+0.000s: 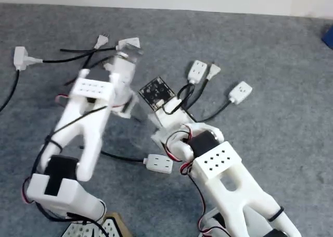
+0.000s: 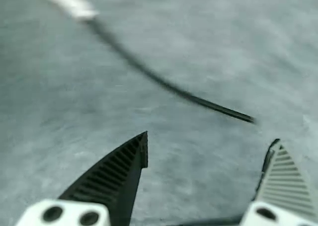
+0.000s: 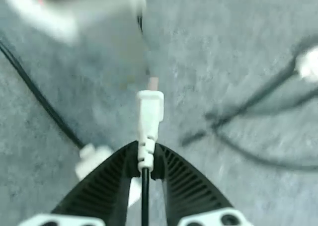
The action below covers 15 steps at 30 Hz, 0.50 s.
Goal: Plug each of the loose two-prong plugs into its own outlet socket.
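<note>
Grey carpet covers the whole work surface. White sockets and black cords lie scattered across it.

**Right arm.** The right gripper has its fingers clamped together on the rear neck of a white two-prong plug, where the cord enters. The plug body projects forward over the carpet near the centre of the scene, prongs pointing away from the gripper.

**Left arm.** The left gripper stands with its jaws apart and nothing between them, over bare carpet just left of centre. A black cord crosses the carpet beyond it and ends at a blurred second plug.

**Sockets.** The near socket lies between the two arms. The far socket and the right-hand socket lie beyond the right arm.

**Hazards, as judged from this position:**
- The grip sits on the narrow neck, so insertion force may pivot the plug and misalign the prongs.
- No socket is restrained, and a push may slide it across the carpet instead of seating the prongs.
- Looped cords close to the right arm may snag and drag a socket.
- The arms work close together, so a collision is possible.
</note>
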Each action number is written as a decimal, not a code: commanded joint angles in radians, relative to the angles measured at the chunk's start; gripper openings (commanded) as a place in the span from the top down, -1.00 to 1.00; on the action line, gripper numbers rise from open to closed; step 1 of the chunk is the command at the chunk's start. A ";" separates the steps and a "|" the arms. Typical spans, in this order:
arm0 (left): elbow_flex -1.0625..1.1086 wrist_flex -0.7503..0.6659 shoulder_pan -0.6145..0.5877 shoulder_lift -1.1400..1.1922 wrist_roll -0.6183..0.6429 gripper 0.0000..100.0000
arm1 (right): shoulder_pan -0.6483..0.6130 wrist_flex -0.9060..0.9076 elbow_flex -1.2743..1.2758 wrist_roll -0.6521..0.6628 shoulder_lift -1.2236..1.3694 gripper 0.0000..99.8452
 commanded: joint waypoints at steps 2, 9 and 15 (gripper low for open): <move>-0.025 -0.094 -0.128 -0.030 0.124 0.27 | -0.031 0.305 -0.111 -0.060 -0.030 0.99; 0.012 -0.163 -0.133 -0.030 0.173 0.27 | -0.085 0.590 -0.338 -0.155 -0.019 0.99; 0.039 -0.183 -0.133 -0.028 0.173 0.27 | -0.139 0.664 -0.354 -0.146 0.136 0.99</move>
